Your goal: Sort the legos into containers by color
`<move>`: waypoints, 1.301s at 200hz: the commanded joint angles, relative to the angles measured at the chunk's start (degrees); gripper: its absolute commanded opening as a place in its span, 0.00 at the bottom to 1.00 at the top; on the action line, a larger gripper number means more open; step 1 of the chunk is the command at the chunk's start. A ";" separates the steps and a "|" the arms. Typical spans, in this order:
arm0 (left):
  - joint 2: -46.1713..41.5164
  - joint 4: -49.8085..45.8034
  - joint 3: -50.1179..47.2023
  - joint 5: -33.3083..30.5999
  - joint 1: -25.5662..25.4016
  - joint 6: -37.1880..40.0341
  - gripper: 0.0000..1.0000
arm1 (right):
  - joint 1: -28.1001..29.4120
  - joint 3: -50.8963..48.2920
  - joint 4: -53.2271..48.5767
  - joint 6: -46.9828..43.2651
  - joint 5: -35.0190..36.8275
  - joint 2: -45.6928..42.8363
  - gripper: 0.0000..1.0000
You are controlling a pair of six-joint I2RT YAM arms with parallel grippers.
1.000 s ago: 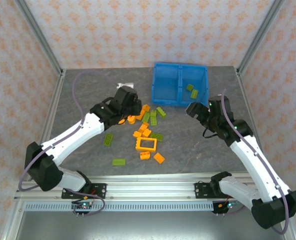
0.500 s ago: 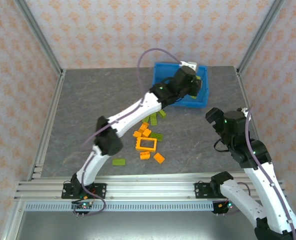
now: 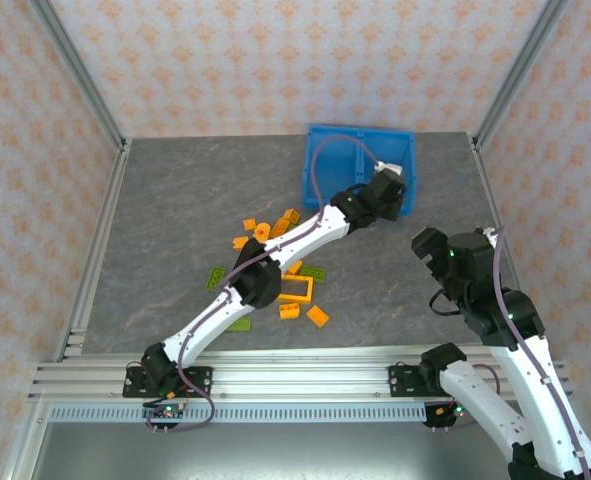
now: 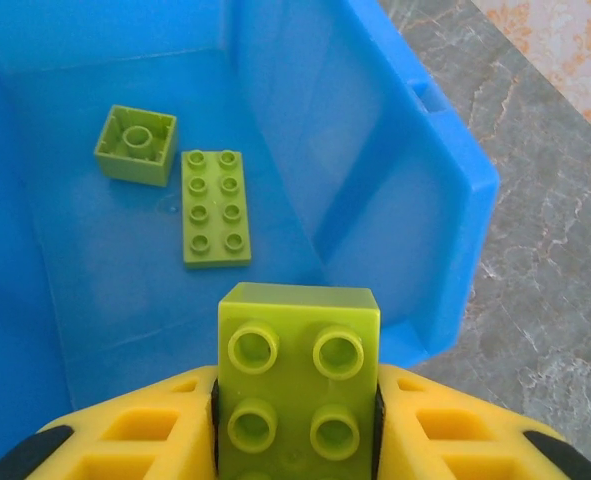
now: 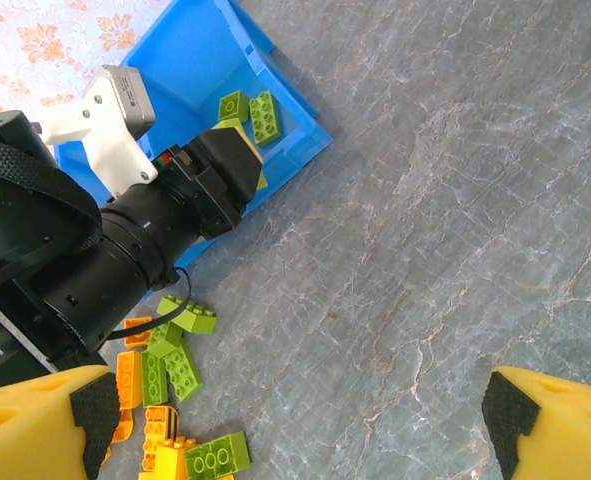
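My left gripper is shut on a lime green brick and hangs over the near edge of the blue bin's right compartment. Two lime green bricks lie on that compartment's floor. My right gripper is wide open over bare table to the right of the bin, with nothing between its pads. The other legos, orange and green, lie scattered at mid table, among them the orange hollow frame and a round orange piece.
The left arm stretches diagonally across the lego pile and hides part of it. A green brick and orange bricks lie nearest the front rail. Grey table lies open to the left and behind the right gripper.
The left arm swung from the pile to the bin's right compartment with a green brick in its grip. The right arm drew back toward the near right.
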 commanded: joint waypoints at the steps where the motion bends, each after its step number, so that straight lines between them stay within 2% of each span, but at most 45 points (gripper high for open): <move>1: -2.26 3.46 2.66 -3.79 0.19 0.20 0.37 | 0.29 -0.12 -1.51 0.48 -0.19 -0.39 0.95; 35: -2.65 6.89 2.78 -6.33 0.16 0.06 0.42 | 0.33 0.13 -1.56 1.09 -0.81 -0.41 0.95; 53: -2.77 8.28 3.15 -8.06 0.18 0.24 0.52 | 0.33 0.48 -2.06 1.21 -1.08 -0.44 0.95; 85: -4.13 9.87 4.23 -11.56 0.17 1.27 0.60 | 0.28 0.83 -2.97 1.30 -1.25 -0.48 0.95; 99: -5.55 10.18 4.26 -12.01 0.22 1.83 0.61 | 0.28 0.94 -3.09 1.26 -1.35 -0.52 0.95; 144: -17.24 1.25 3.94 -10.55 0.14 -0.95 0.61 | 0.28 -0.22 -1.80 0.03 -1.47 -0.44 0.95; 163: -24.88 -5.02 1.61 -8.32 0.15 0.12 0.61 | 0.30 -1.64 2.37 -3.96 -6.59 0.36 0.94; 182: -34.37 -8.73 -6.83 -6.78 0.20 3.61 0.63 | 0.28 -2.27 6.72 -9.31 -14.86 3.14 0.94; 210: -52.74 -9.17 -28.90 -7.77 0.62 6.60 0.66 | 1.21 -0.51 8.00 -15.68 -22.78 11.33 0.93; 235: -68.79 -7.77 -50.00 -8.36 1.48 7.60 0.72 | 5.55 2.34 8.92 -20.82 -26.25 20.47 0.93; 260: -81.56 -9.84 -65.28 -10.77 2.89 5.65 0.77 | 12.14 7.69 7.03 -23.59 -22.84 31.26 0.92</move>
